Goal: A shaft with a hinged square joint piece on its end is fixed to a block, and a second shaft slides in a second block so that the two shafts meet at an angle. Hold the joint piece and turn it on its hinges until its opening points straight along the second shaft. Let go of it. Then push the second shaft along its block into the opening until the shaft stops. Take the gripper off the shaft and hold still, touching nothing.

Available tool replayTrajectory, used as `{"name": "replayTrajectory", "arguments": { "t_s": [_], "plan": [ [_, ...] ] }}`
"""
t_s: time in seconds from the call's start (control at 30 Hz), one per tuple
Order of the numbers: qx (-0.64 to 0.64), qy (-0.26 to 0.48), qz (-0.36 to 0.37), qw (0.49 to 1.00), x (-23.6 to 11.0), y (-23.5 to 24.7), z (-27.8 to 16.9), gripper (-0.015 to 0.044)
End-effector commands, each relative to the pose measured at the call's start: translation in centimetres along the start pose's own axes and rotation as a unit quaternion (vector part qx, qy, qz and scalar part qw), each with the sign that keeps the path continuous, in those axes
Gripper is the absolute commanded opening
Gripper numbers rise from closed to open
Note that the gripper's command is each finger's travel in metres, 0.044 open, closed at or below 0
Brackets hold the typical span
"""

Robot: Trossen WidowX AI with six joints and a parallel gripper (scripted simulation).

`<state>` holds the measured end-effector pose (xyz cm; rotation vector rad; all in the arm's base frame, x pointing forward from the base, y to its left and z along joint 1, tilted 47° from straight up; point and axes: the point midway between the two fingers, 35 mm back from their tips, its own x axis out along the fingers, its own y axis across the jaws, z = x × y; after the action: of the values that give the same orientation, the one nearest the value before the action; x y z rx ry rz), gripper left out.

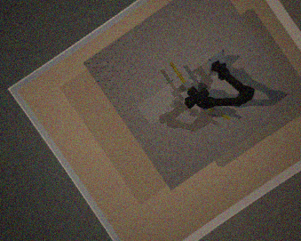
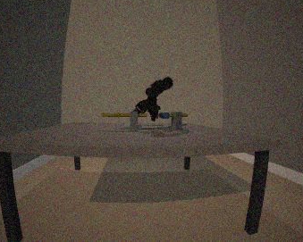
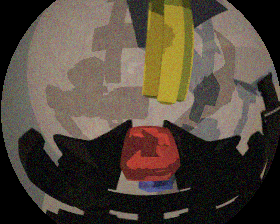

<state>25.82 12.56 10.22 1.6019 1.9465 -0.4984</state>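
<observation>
The red square joint piece (image 3: 149, 153) sits right in front of the wrist camera, between the black gripper (image 3: 150, 178) fingers. The gripper is squeezed tight on it. A small blue part (image 3: 155, 186) shows just under the red piece.

Past the joint piece, the long yellow second shaft (image 3: 168, 50) points up and away in the wrist view. It looks almost in line with the red piece, so the turning step seems nearly done, maybe all done. I cannot see the opening itself, so I cannot be sure it faces straight along the shaft.

From the side, the yellow shaft (image 2: 119, 114) sticks out to the left through a grey block (image 2: 134, 119). Another grey block (image 2: 178, 120) stands to the right. The black arm (image 2: 158, 90) bends down between them. All of this stands on the square grey desk (image 2: 56, 139).

What is left, I think: let go of the red piece, push the yellow shaft in until it stops, then lift off and stay still.
</observation>
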Motion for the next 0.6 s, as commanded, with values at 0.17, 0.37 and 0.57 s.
{"name": "replayTrajectory", "arguments": {
  "t_s": [0.17, 0.37, 0.57],
  "plan": [
    [0.036, 0.014, 0.003, 0.999, 0.14, -0.33, -0.01, 0.0],
    [0.037, 0.015, 0.004, 0.999, 0.15, -0.34, -0.02, 0.0],
    [0.038, 0.015, 0.004, 0.999, 0.15, -0.35, -0.02, 0.0]
  ]
}}
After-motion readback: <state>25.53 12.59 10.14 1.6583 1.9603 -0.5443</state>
